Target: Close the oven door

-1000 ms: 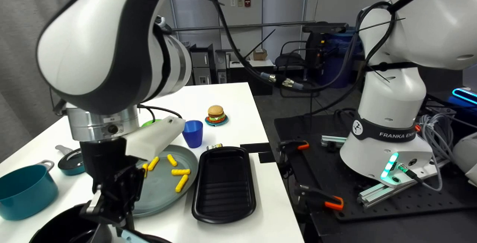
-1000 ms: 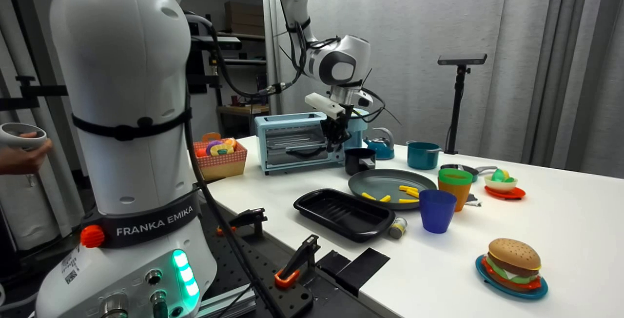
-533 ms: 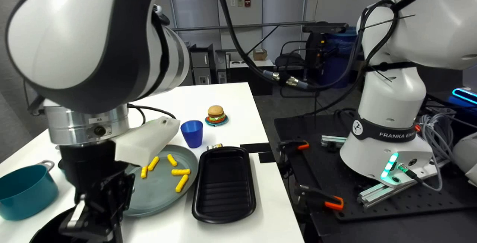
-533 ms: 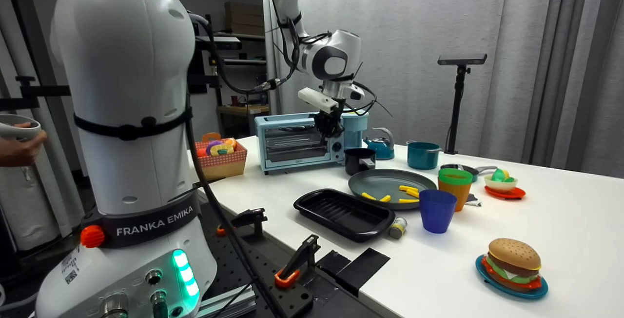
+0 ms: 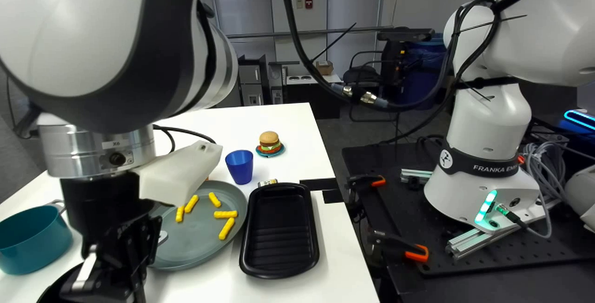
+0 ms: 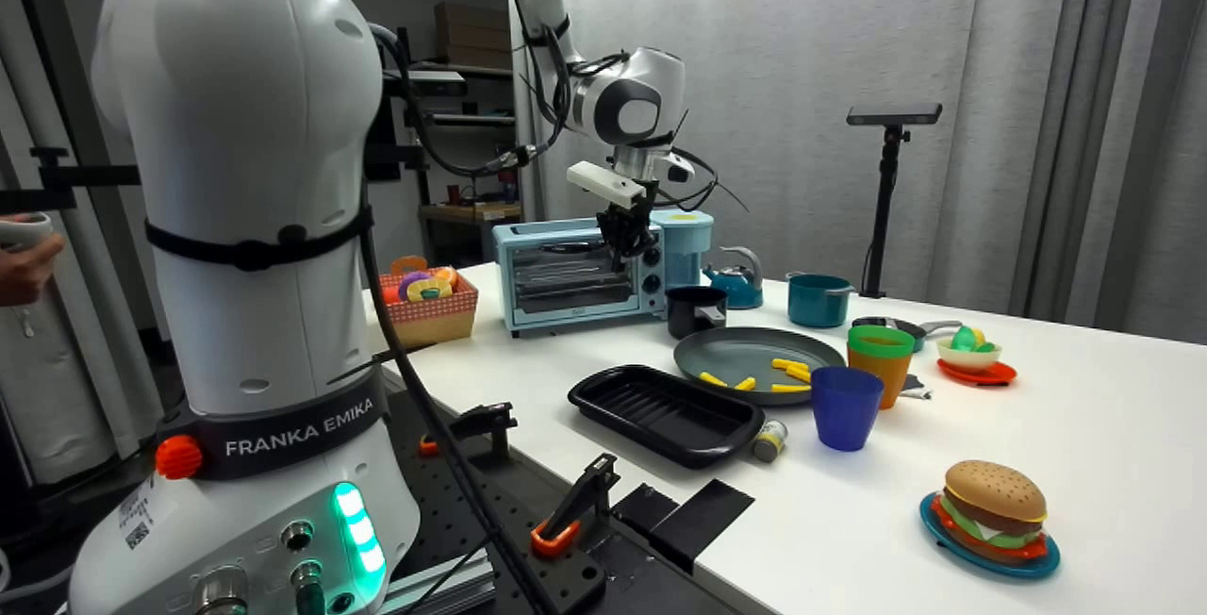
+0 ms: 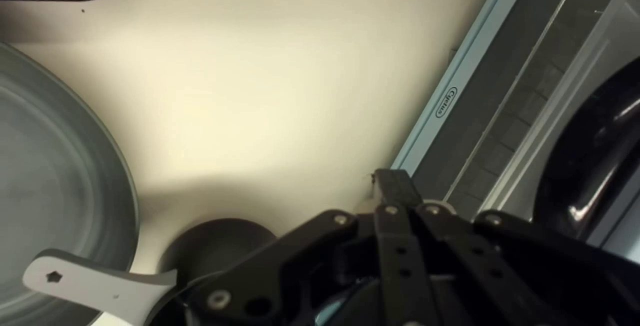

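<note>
The light-blue toaster oven stands at the back of the table. Its glass door is upright against the oven front, with the dark handle along its top. In the wrist view the door glass and black handle fill the right side. In an exterior view my gripper hangs in front of the door's right part, near the knobs; whether it touches is unclear. The wrist view shows the fingertips together and empty. In an exterior view the gripper is at the lower left, with the oven out of view.
A black pot stands just below the gripper. A grey plate with yellow sticks and a black tray lie in front. A toy food basket is beside the oven. A kettle and teal pot stand opposite.
The oven door swung up from partly lowered to upright between the first and middle moments. My gripper moved up and toward the oven's left, and the door stayed upright.
</note>
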`<state>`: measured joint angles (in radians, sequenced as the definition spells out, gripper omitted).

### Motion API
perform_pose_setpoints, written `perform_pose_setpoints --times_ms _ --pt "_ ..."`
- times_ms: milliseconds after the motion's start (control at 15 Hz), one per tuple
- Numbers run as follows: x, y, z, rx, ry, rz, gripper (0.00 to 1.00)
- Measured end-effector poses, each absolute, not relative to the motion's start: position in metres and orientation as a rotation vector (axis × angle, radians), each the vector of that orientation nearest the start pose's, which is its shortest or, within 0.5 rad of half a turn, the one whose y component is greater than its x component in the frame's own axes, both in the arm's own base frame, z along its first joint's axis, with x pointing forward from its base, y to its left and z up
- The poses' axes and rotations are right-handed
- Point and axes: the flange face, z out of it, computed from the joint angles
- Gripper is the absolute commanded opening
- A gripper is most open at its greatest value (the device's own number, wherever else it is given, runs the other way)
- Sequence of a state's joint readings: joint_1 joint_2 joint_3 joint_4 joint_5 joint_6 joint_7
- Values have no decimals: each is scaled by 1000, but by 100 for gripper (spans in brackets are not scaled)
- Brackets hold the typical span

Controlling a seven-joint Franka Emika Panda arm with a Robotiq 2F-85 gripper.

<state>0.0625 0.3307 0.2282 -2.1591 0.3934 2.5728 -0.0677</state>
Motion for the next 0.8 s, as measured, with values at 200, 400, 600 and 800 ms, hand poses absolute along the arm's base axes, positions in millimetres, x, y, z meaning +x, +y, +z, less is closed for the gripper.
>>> perform_pose_setpoints --times_ms 200,400,600,800 --pt "549 155 264 -2855 -43 -81 0" --pt "541 150 274 -2905 -76 -64 0" --pt "529 146 285 -2962 -115 -15 0" --pt "515 143 299 -3018 -160 37 0"
